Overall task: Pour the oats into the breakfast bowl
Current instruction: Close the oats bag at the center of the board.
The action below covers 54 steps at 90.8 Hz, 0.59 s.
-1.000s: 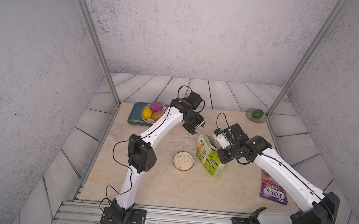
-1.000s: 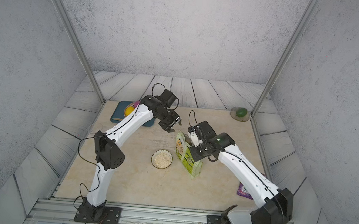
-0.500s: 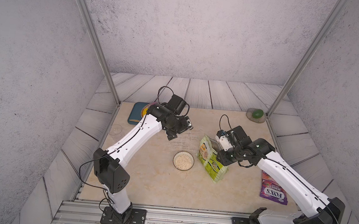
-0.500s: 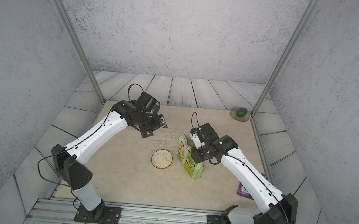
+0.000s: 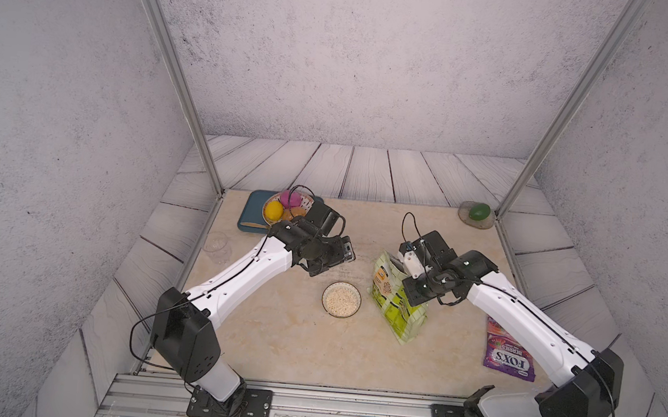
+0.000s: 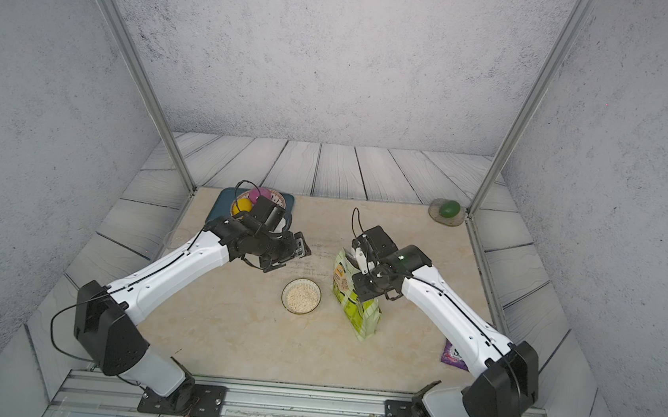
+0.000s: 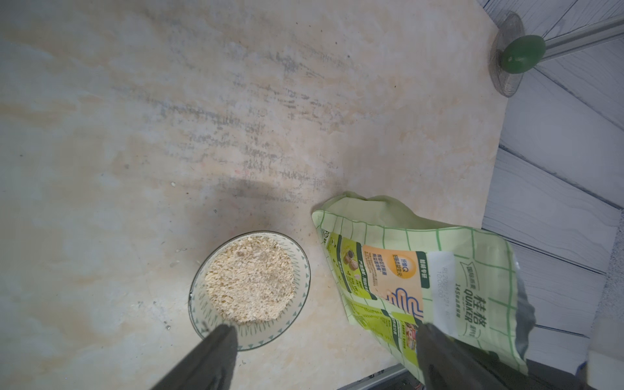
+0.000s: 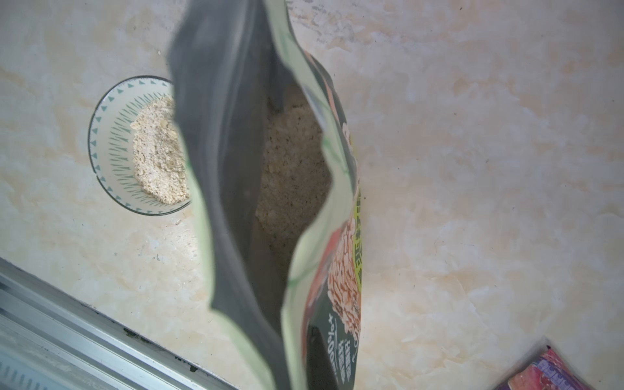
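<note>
My right gripper (image 5: 403, 281) is clamped on the top edge of the pouch (image 5: 397, 318), which stands upright just beside the bowl (image 5: 323, 299). Oats (image 5: 341, 299) lie in the bowl; my left gripper (image 7: 326, 330) hovers nearby, jaws apart

I see grey speckled walls (image 5: 337, 53) at 12, 9 and 3 o'clock. The table top (image 5: 271, 336) is pale cream stone, maybe marble. Grey wood planks (image 5: 368, 175) run round it. Metal posts (image 5: 171, 71) rise at 11 and 1 o'clock. A metal rail (image 5: 348, 409) sits at 6. The light is soft.
</note>
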Each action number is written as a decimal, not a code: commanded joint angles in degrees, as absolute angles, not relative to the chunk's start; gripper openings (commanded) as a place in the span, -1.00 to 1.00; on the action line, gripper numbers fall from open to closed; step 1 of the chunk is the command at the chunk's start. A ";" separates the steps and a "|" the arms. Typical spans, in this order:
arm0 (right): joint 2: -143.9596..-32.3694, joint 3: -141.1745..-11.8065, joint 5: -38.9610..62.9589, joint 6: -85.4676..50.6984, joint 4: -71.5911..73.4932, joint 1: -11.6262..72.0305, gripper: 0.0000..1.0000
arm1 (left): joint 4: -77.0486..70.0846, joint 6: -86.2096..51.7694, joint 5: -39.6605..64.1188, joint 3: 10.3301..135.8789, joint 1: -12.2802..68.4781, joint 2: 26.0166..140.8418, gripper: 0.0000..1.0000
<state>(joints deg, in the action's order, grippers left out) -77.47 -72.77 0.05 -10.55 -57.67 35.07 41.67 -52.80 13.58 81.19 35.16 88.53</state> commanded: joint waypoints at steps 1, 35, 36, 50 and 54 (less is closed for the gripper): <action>-73.46 -71.80 -1.19 -13.51 -54.94 34.89 -1.00 | 37.21 -50.78 13.54 80.43 35.91 87.58 0.73; -79.94 -74.84 0.06 -11.46 -55.02 34.82 -0.38 | 33.42 -51.37 14.96 77.61 36.91 87.60 0.70; -80.09 -75.04 -0.10 -11.40 -55.06 34.86 -0.42 | 33.45 -51.44 14.95 77.61 36.91 87.62 0.69; -80.26 -77.68 -2.05 -11.79 -56.49 34.76 -1.00 | 33.54 -52.09 14.29 77.14 37.00 87.20 0.69; -79.37 -77.63 -3.34 -13.19 -56.25 34.80 -1.00 | 33.46 -52.22 14.15 77.02 37.00 87.02 0.68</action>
<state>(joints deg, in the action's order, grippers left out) -80.84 -74.74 -0.54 -11.60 -57.17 35.05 34.09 -51.92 14.66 77.76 36.77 88.42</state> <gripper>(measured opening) 0.052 0.842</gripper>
